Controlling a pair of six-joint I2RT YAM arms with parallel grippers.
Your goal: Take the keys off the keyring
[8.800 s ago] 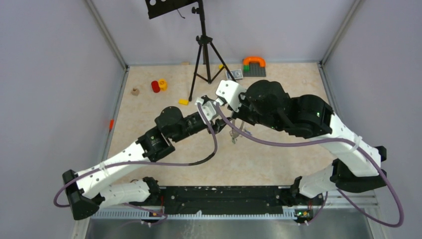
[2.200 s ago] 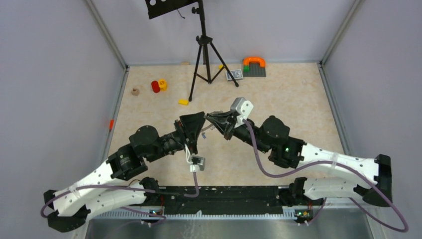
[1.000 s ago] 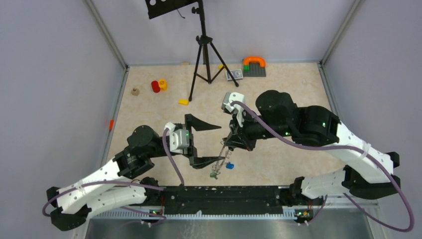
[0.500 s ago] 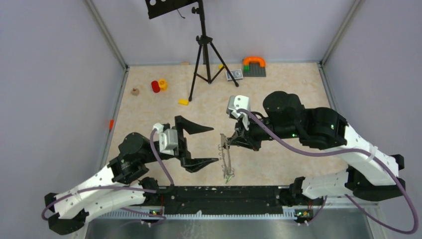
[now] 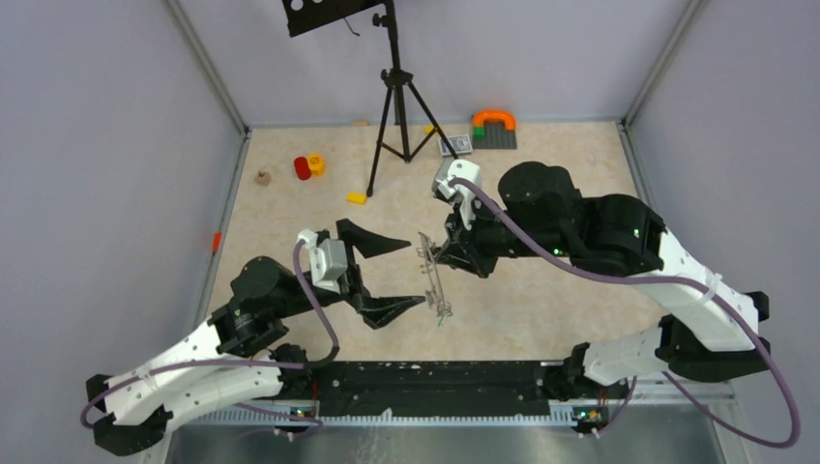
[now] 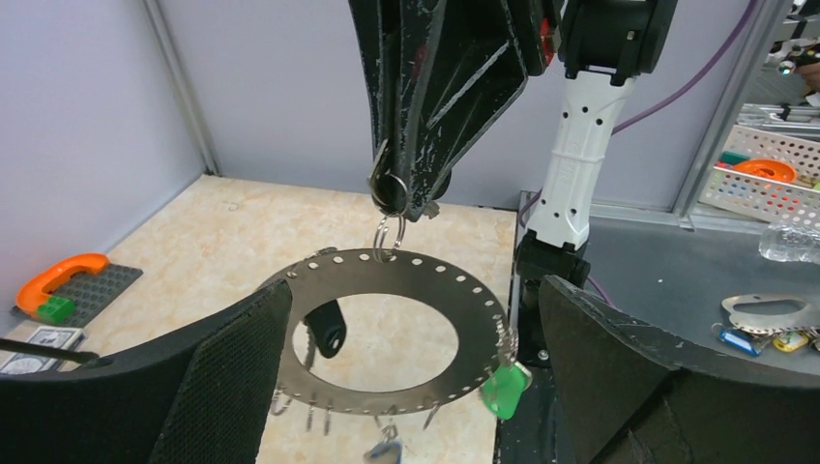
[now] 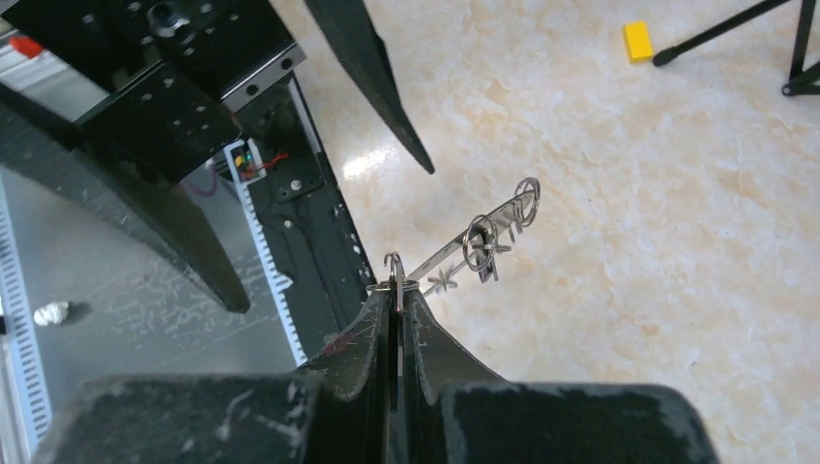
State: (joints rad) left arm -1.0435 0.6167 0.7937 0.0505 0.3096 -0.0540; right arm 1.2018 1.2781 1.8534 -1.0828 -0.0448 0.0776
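I am reading the scene from the left, where the left gripper (image 5: 417, 273) is standing with its jaws spread wide and nothing between them, one finger on either side of the hanging load and touching none of it. Just beside it, between the two arms and lifted clear of the table (image 5: 541, 193), the keyring (image 6: 425, 274) is dangling in the air, facing the left wrist camera flat on and showing edge-on from above. The keys are hanging all round its rim: a black-headed key (image 6: 327, 329) is showing through the central hole, a green-tagged key (image 6: 503, 387) is swinging at the lower right edge, a blue-tagged key (image 6: 382, 452) is peeking in at the bottom, and a few small silver ones are trailing under the lower rim. Moving right, the right gripper (image 7: 396, 300) is pinching its fingers tight on a small split ring (image 7: 395, 271), and the whole keyring is hanging from that. I am not finding any loose key on the table in these views, so I am judging the job as barely begun: the ring is presented, the free claw is ready, and every key I can see is waiting to be worked off.
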